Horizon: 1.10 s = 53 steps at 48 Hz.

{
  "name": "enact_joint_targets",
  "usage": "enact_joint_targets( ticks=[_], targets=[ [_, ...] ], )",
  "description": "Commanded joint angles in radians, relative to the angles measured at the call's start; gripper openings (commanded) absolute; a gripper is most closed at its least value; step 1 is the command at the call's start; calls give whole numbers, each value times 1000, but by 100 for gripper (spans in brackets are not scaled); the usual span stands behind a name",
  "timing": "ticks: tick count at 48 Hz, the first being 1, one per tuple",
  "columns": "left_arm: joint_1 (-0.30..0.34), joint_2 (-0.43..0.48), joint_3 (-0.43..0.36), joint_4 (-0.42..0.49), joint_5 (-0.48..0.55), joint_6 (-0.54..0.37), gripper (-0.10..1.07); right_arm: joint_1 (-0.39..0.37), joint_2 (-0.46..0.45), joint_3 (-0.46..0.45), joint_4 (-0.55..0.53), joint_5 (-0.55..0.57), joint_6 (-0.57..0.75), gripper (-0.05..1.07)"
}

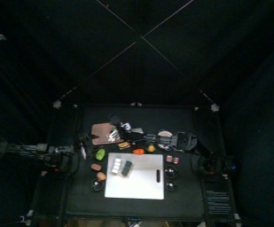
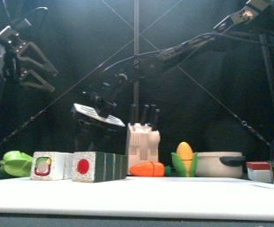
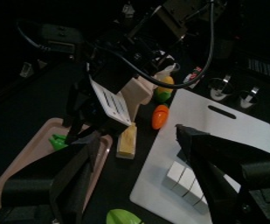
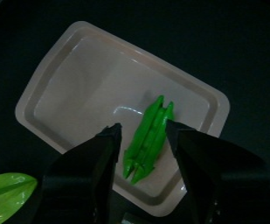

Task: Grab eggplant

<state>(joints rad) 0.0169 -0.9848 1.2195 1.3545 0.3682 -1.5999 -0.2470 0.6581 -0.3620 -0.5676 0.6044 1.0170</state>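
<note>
Eggplant not showing in any view. Moving right end effector [image 4: 147, 133] spread over green pea pod [image 4: 141, 150] in white tray [image 4: 79, 70].

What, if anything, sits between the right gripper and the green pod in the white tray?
Nothing visible. The right gripper is over the green pod with its open jaws on either side of it. The white tray holds nothing else around the pod.
</note>
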Motion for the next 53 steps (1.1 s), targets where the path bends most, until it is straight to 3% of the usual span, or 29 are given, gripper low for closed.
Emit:
enact_joint_targets(
  ticks=[1,28,41,53],
  targets=[
    [3,2,-14,2,-5,0,101,20,-107,-29,-9,8,-8,82],
    [3,2,-12,2,-12,0,101,121,-321,74,-63,290,-20,81],
    [3,2,-11,-3,-12,0,101,129,-448,222,-92,206,21,81],
    [3,2,-8,-8,-14,0,101,123,-586,436,-155,75,184,81]
  ],
)
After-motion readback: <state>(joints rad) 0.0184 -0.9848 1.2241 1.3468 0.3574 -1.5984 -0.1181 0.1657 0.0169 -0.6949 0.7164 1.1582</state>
